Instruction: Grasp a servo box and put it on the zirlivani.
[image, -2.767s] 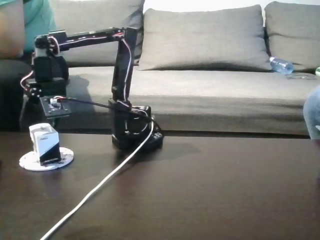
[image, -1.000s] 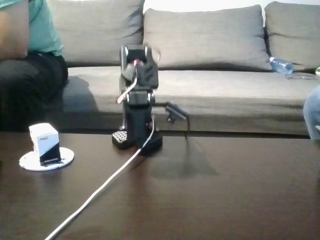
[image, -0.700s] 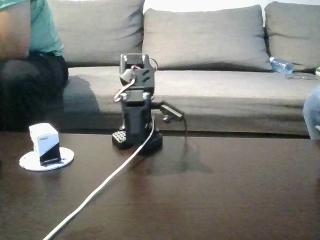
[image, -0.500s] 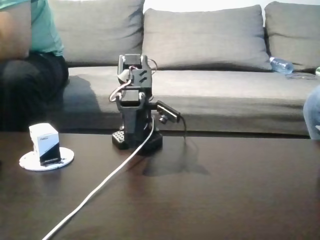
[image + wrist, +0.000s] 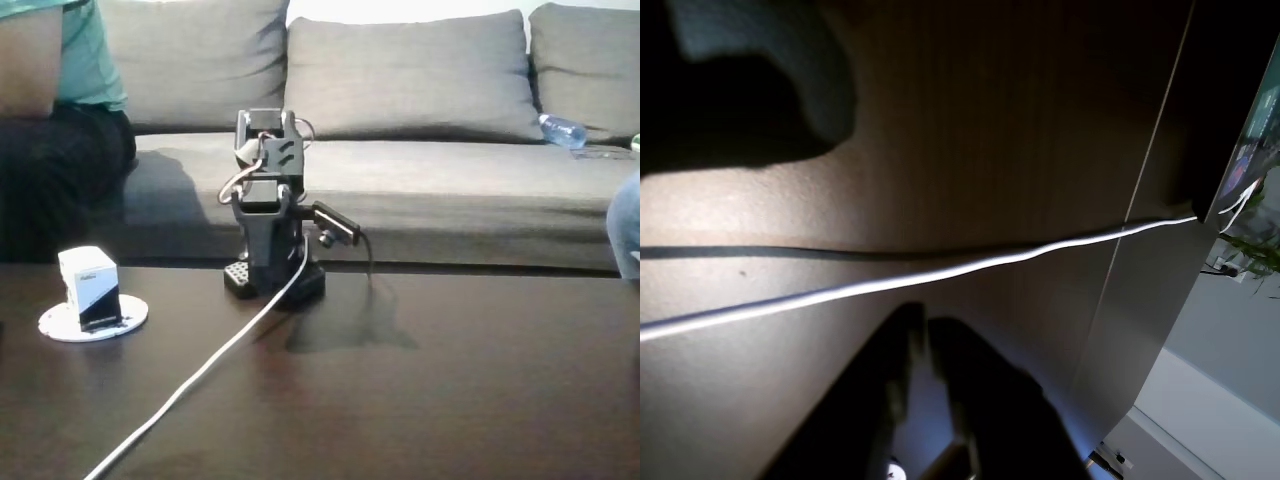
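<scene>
Far left of the folded claw (image 5: 925,335) (jaws pressed together), the cardboard servo box (image 5: 89,288) sits on the thin round zirlivani (image 5: 60,321).

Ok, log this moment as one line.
arm: folded over base | gripper: shut, empty | servo box: on zirlivani | white cable: across table

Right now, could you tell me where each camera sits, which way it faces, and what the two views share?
Fixed view: low at the table's near edge, facing the sofa; the folded arm, the servo box resting on the zirlivani, and a seated person show.
Wrist view: rides on the arm, looking down at the table; the gripper, jaws together, enters from below.
Shared: the white cable and the dark tabletop.
</scene>
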